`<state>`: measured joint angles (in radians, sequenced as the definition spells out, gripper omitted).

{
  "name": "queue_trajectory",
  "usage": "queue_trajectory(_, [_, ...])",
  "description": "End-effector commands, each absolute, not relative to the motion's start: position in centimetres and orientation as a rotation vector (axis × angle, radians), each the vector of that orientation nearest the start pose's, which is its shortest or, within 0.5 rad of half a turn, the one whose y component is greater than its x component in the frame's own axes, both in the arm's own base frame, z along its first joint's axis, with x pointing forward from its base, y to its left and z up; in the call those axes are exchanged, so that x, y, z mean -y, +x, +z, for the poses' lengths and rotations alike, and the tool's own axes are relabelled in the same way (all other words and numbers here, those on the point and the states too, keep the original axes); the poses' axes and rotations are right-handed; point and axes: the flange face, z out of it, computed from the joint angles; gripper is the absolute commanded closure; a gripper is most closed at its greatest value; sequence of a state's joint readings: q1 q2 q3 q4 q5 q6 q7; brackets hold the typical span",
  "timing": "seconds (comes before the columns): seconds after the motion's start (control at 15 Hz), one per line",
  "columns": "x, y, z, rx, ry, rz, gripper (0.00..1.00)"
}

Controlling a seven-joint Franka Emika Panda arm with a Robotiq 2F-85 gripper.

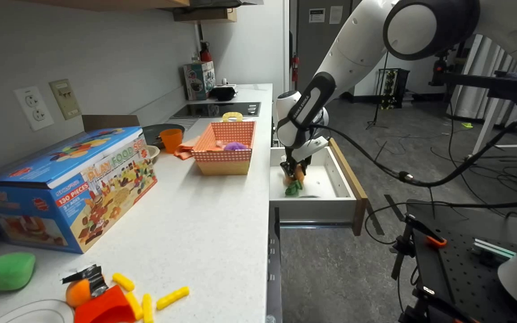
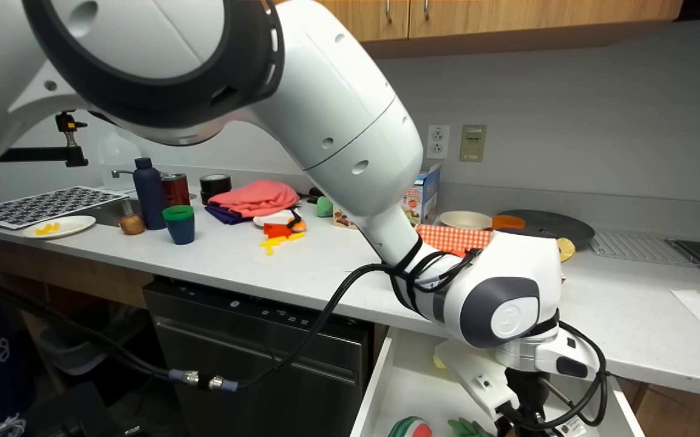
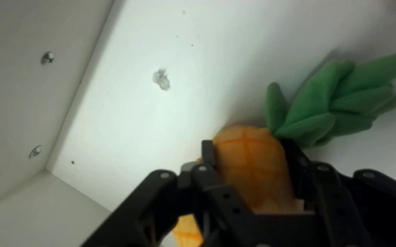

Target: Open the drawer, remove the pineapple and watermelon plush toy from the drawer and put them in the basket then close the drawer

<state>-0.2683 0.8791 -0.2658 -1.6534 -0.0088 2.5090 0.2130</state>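
Observation:
The drawer (image 1: 348, 172) is pulled out, with a wood-coloured front and white inside. The pineapple plush toy (image 3: 335, 99), orange with green leaves, lies in it; its leaves show in both exterior views (image 1: 293, 188) (image 2: 468, 428). My gripper (image 3: 249, 154) is down in the drawer, its fingers pressed on both sides of the pineapple's body. The watermelon plush toy (image 2: 411, 427) lies in the drawer beside the leaves, cut by the frame edge. The basket (image 1: 222, 168), orange with a red checked lining, stands on the counter and holds a purple thing. The arm partly hides it in an exterior view (image 2: 447, 237).
The white counter (image 1: 186, 224) runs above the drawer. A blue toy box (image 1: 70, 188), an orange cup (image 1: 171, 140) and a dark pan (image 2: 544, 227) stand near the basket. Drawer walls (image 3: 40, 103) surround the gripper. A cable (image 1: 375, 166) hangs from the arm.

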Motion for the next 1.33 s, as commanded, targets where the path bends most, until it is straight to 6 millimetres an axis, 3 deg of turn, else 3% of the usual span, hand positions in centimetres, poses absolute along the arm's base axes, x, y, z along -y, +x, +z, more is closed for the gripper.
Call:
queue_trajectory(0.0, [33.8,58.8,12.3,-1.071,-3.183,0.101,0.79])
queue_trajectory(0.2, [34.8,57.7,14.6,-1.106,-3.218,0.113,0.98])
queue_trajectory(0.33, [35.9,56.8,16.8,-1.14,-3.252,0.094,1.0])
queue_trajectory(0.6, [36.4,55.4,23.4,-1.122,-3.307,-0.047,0.97])
queue_trajectory(0.87, [33.7,56.7,30.1,-1.012,-3.29,-0.332,0.97])
queue_trajectory(1.07, [30.3,59.2,34.5,-0.922,-3.222,-0.55,0.97])
queue_trajectory(1.27, [26.3,61.9,37.2,-0.808,-3.153,-0.714,0.97])
